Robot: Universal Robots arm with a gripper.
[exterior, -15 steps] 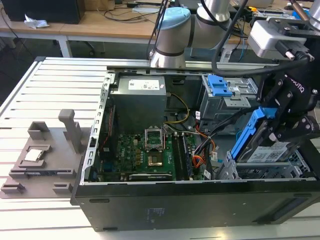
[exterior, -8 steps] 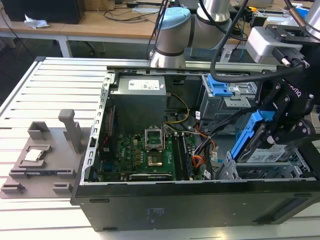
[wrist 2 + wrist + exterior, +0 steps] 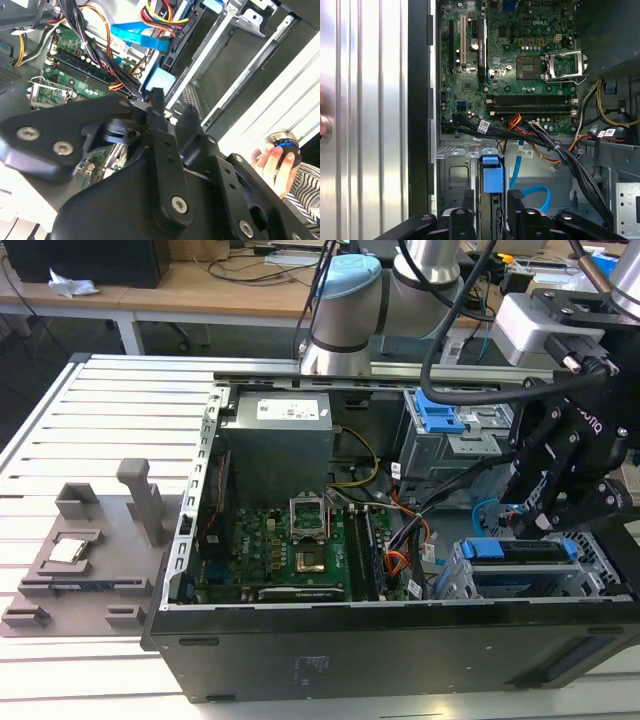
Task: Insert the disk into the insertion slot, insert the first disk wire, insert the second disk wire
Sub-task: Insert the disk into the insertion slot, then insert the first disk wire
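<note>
Showing the gripper (image 3: 538,525) at the right of the exterior view, poised directly over the insertion slot (image 3: 462,575) in the open computer case (image 3: 300,660). The disk (image 3: 520,550) is seen within that slot, its blue carrier edge uppermost, just beneath the gripper. The gripper is not clamped on the disk.

I see my arm (image 3: 345,315) standing at the back and arching over toward the exterior view's right. Its wrist is bent down, and the gripper (image 3: 537,523) points steeply downward, set low.
</note>
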